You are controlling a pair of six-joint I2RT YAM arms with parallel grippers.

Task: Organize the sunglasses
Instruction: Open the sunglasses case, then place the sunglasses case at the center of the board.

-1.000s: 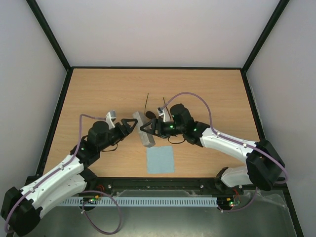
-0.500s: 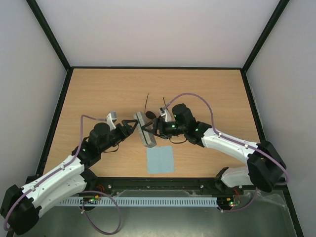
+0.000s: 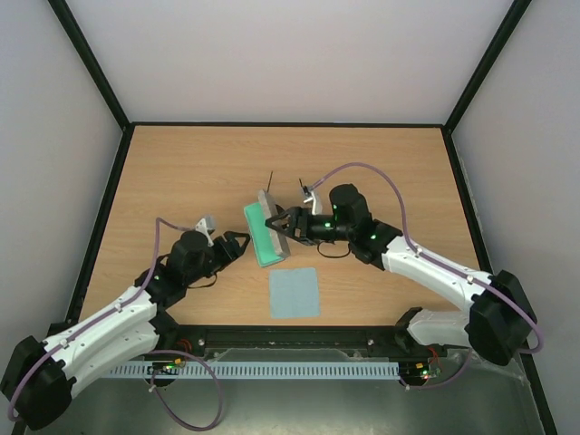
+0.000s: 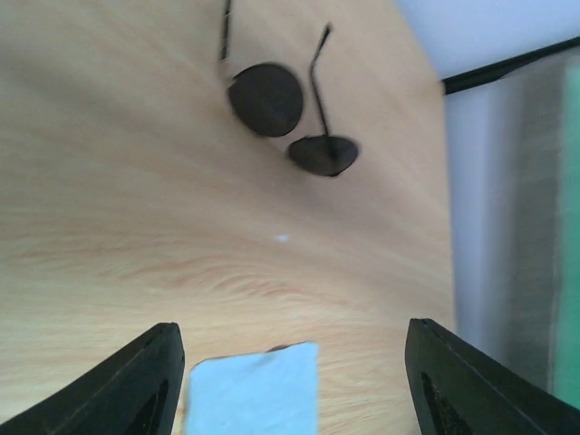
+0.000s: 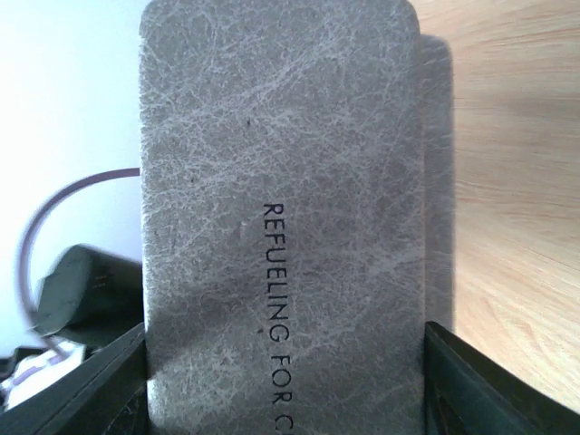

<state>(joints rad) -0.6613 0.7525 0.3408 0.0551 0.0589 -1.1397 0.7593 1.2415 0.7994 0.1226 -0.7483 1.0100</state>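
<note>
The sunglasses (image 4: 292, 116) lie on the wooden table with two round dark lenses and thin arms pointing away. From above only their thin arms (image 3: 270, 181) show behind the case. The grey case (image 3: 276, 220) stands open on its edge, its teal-green inside (image 3: 260, 236) facing left. My right gripper (image 3: 288, 226) is shut on the grey shell (image 5: 281, 227), which fills the gap between both fingers (image 5: 467, 385). My left gripper (image 3: 238, 242) is open and holds nothing, a little left of the case; its fingers (image 4: 136, 385) frame bare table and the cloth.
A light blue square cloth (image 3: 294, 292) lies flat near the table's front edge, just below the case, and shows as cloth (image 4: 254, 391) in the left wrist view. Black frame rails (image 3: 107, 208) border the table on the left and right.
The case lay closed between both grippers; now it stands open with the teal inside showing. The right gripper has turned it up. The left gripper has let go and drawn back to the lower left.
</note>
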